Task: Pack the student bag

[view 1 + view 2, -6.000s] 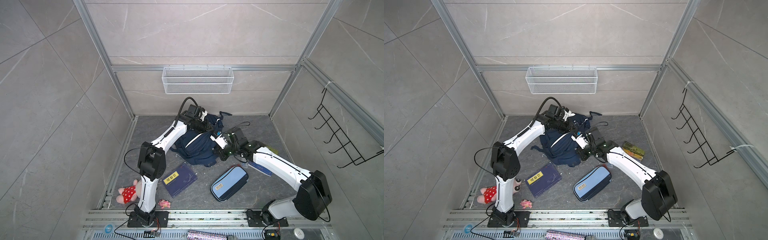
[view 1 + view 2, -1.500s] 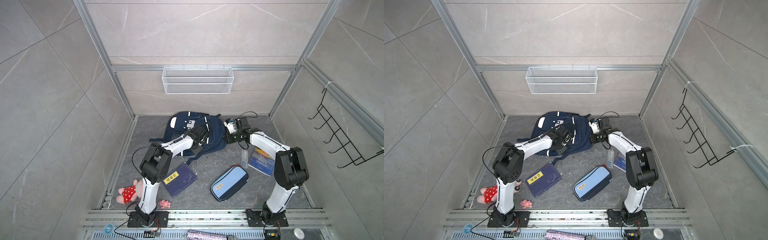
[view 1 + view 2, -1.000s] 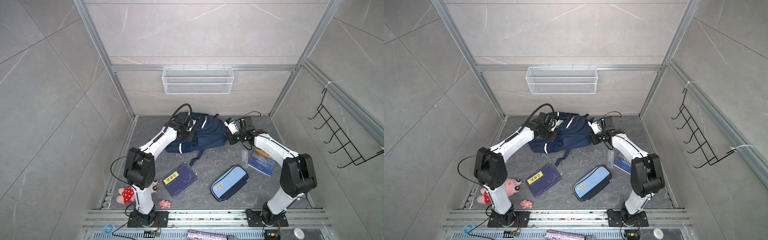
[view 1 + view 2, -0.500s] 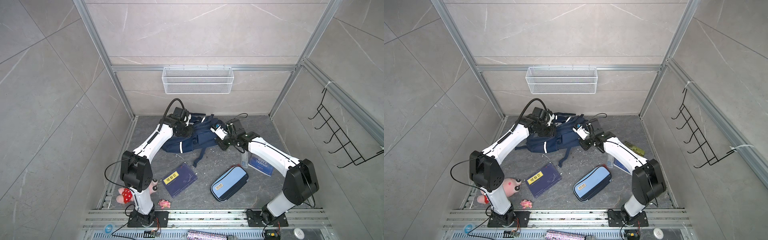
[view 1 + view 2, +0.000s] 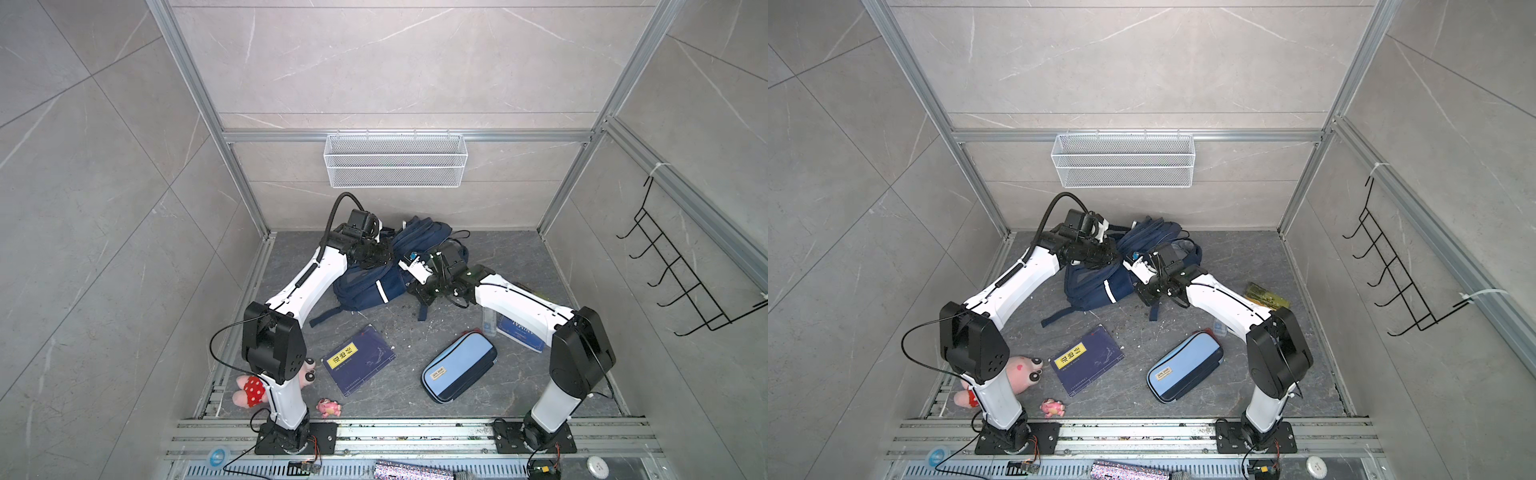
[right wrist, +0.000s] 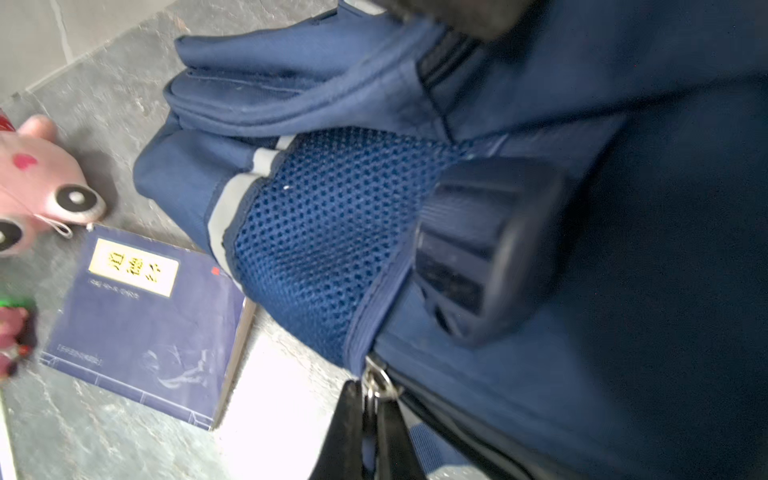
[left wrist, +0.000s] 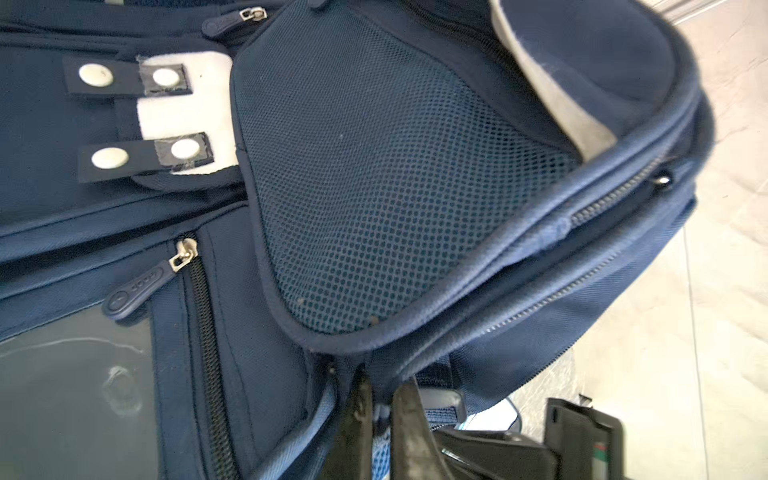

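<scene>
Blue book (image 6: 145, 332), yellow label (image 6: 134, 268) probably 道德经

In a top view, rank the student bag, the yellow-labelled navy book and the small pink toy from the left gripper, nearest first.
1. The student bag, at the back, pinched in the fingers of the left gripper.
2. The navy book, on the floor mid-front.
3. The small pink toy, at the front, by the left arm's base.
</scene>
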Available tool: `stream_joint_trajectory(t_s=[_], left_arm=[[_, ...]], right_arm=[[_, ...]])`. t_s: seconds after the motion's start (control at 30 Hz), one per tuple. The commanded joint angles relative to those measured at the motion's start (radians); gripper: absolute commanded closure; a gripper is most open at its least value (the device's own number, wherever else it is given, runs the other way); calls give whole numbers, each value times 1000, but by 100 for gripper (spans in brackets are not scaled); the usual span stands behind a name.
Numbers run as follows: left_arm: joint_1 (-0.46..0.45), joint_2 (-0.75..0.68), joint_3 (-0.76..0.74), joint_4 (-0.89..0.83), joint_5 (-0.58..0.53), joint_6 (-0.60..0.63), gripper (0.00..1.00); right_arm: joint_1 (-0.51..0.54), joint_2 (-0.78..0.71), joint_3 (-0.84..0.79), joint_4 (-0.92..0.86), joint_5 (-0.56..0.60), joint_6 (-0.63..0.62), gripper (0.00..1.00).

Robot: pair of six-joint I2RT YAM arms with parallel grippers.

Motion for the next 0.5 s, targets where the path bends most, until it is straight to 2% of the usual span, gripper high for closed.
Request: stream_joint_trajectory(t_s=[0.0,0.1,0.13,0.33,0.4,0.47], left_arm=[[4,-32,37,195,23,-29,100],[4,-52,-19,233,29,36,100],[6,-62,-46,257,36,63,100],[4,-76,-123,249,14,341,100],[1,-50,-121,213,-6,428,100],[-5,-15,-110,164,-47,487,100]], right_arm=[[2,-10,-34,31,-57,88,100],[-42,-53,-65,49,-61,158,100],[-62,-77,-77,56,-74,188,96],[-227,-247,-176,81,-149,397,47],[-296,-304,-218,84,-155,468,36],[-369,-339,-247,57,-156,529,31]])
